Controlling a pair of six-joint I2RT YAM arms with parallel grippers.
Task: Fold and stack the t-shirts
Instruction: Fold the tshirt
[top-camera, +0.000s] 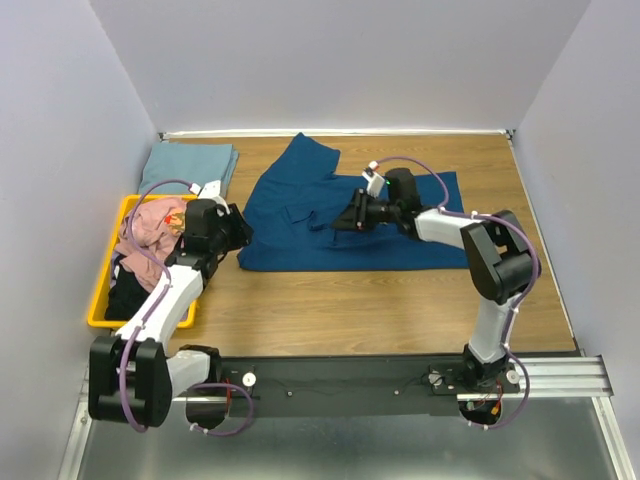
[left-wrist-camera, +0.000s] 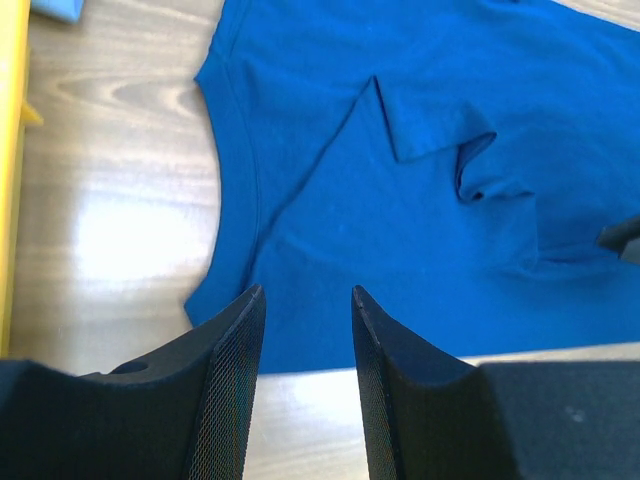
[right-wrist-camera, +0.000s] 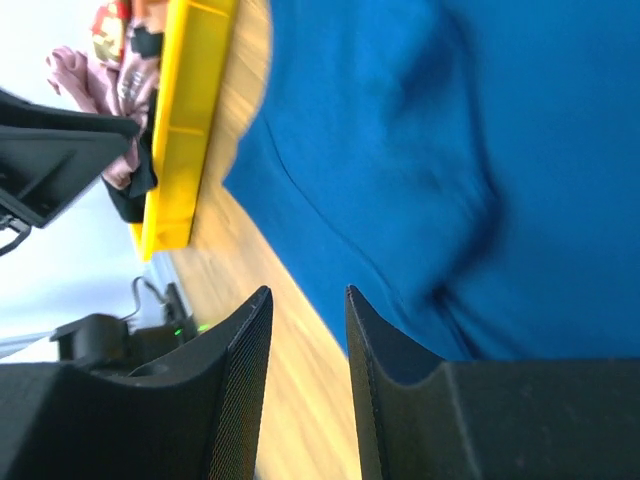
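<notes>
A blue t-shirt (top-camera: 340, 215) lies spread on the wooden table, one sleeve (left-wrist-camera: 430, 120) folded in over its body. My left gripper (top-camera: 240, 228) hovers at the shirt's left edge, open (left-wrist-camera: 307, 295), with nothing between its fingers. Over the shirt's middle my right gripper (top-camera: 345, 215) points left; it is open (right-wrist-camera: 308, 295) and holds nothing. A pale grey-blue t-shirt (top-camera: 190, 165) lies folded at the back left. Pink (top-camera: 150, 222) and black (top-camera: 125, 290) t-shirts are bunched in the bin.
The yellow bin (top-camera: 98, 292) stands along the table's left side, just behind my left arm. Grey walls close in the back and both sides. Bare wood (top-camera: 380, 310) runs between the blue shirt and the arm bases.
</notes>
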